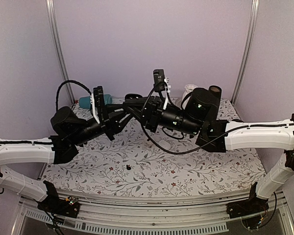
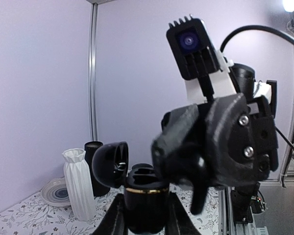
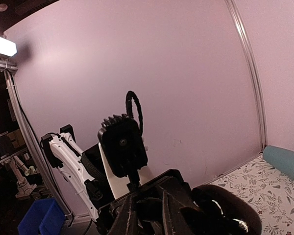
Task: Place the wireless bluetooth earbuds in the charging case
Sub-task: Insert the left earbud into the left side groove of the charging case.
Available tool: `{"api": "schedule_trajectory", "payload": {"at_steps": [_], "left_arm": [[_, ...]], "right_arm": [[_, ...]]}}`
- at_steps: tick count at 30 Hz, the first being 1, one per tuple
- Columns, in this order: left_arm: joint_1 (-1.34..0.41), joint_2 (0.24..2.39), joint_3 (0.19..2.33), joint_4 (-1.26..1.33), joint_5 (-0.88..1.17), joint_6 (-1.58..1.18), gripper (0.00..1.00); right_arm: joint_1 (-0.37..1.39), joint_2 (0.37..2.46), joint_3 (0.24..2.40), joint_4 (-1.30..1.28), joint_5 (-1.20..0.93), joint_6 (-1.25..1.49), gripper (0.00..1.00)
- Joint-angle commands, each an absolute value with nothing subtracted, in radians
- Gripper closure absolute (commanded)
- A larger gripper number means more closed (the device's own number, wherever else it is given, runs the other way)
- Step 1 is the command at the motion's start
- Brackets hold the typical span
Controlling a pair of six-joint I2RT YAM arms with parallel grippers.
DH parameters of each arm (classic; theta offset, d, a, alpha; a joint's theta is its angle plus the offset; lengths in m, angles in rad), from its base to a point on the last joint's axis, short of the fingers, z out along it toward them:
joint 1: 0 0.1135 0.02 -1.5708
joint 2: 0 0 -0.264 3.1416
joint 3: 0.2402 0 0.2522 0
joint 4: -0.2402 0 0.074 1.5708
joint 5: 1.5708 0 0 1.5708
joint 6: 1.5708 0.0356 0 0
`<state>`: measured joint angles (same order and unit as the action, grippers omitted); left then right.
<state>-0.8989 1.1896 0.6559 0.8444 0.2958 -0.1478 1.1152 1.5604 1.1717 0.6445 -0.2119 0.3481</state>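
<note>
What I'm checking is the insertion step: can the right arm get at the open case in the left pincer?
Probably yes. The left pincer grips the open charging case by its sides, leaving its top exposed. The right pincer hangs close beside that opening, with nothing visible between them.

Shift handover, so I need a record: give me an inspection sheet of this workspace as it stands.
Surface: table covered by a floral cloth.
Job's things: charging case open, lid swung to the back, held above the table; small black speck on the cloth may be an earbud, too small to tell.
Clutter: white vase, dark cylinder, plate and teal cylinder along the back.
Grippers: left gripper clamps the case; right gripper close by it, state unclear.
Cables: black cable sags under the right arm; another cable arcs over the left arm.
Surroundings: plain lilac walls, metal posts.
</note>
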Motion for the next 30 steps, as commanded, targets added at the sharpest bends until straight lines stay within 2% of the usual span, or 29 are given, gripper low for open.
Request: {"api": "schedule_trajectory", "payload": {"at_steps": [1,7,13,18,30], "left_arm": [[-0.905,1.161,0.704,1.012,0.318,-0.149,1.00],[-0.907,1.162,0.705,1.009,0.330,-0.142,1.00],[-0.907,1.159,0.642,1.024,0.169,-0.107,1.00],[-0.913,1.171,0.603,1.075,0.117,-0.104,1.00],[-1.015,1.248,0.587,1.180,-0.170,0.144,1.00]], "right_arm": [[1.127,1.614,1.158,0.526,-0.231,0.380,0.96],[1.127,1.598,1.146,0.525,-0.172,0.396,0.95],[1.126,1.560,1.141,0.522,-0.147,0.413,0.96],[1.124,1.518,1.157,0.528,-0.102,0.411,0.96],[1.122,1.494,1.265,0.551,0.002,0.401,0.96]]}}
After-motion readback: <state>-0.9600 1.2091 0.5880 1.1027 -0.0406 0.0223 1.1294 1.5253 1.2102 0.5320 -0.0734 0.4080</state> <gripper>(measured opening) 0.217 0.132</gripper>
